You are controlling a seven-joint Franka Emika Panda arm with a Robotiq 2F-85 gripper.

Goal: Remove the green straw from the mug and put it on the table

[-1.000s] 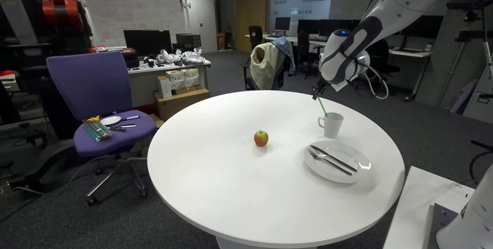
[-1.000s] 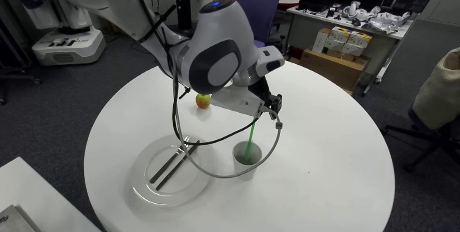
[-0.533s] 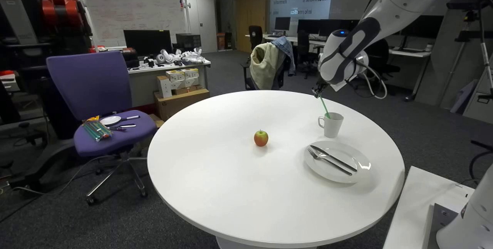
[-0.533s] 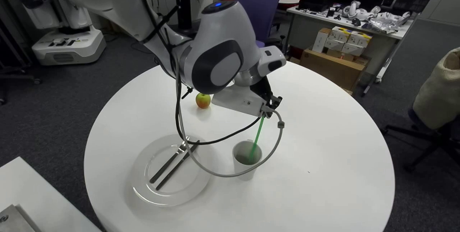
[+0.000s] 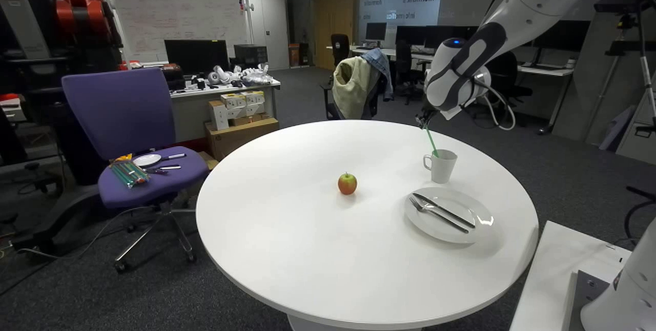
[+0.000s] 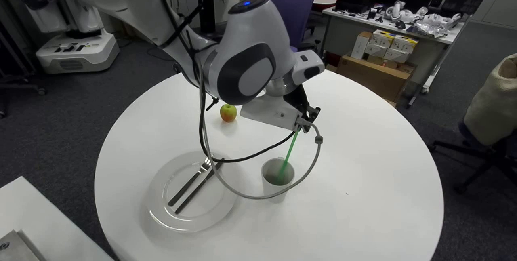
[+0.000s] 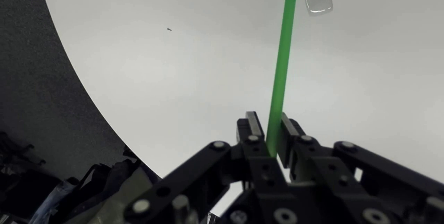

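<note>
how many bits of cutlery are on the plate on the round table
2: a fork and, beside it and nearer the mug, a knife. An exterior view shows the plate with nothing in front of it, so probably none are hidden.

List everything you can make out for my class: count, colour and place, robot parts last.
Round table: one, white, central
Mug: one, white, on the table
Straw: one, green, tilted in the mug
Plate: one, white, near the mug
Fork: one, grey, on the plate
Knife: one, grey, beside the fork
Apple: one, red and green, on the table
Purple chair: one, purple, near the table
Packet: one, green and orange, on the purple chair
Whiteboard: one, white, background
Garments: two, cream and blue, background
Boxes: several, white and brown, background
Monitors: several, black, background
Other clutter: uncounted, mixed, background
Arm: one, white and black, above the table
Gripper: one, black, straw between its jaws, grip unclear
</note>
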